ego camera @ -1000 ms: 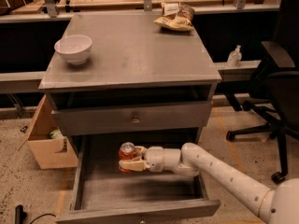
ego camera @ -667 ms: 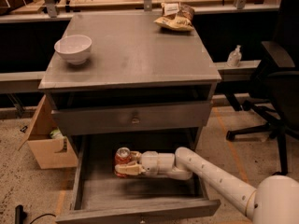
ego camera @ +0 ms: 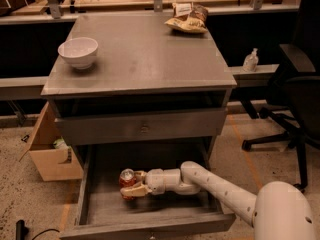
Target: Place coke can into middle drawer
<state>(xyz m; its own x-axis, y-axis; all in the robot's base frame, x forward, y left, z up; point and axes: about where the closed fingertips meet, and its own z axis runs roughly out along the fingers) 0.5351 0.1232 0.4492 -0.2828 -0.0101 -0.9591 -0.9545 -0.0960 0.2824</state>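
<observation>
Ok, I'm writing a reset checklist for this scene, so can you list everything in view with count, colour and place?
coke can: one, red with silver top, upright in the middle drawer, inside the opening hand
middle drawer: one, grey, pulled open
upper drawer: one, grey with small knob, shut
cabinet: one, grey, centre
bowl: one, white, cabinet top, left
snack bag: one, tan, cabinet top, far right corner
cardboard box: one, brown, floor left of cabinet
bottle: one, pale, ledge right of cabinet
office chair: one, black, right edge
arm: one, white, reaching from lower right into the drawer
hand: one, pale, opening around the coke can
</observation>
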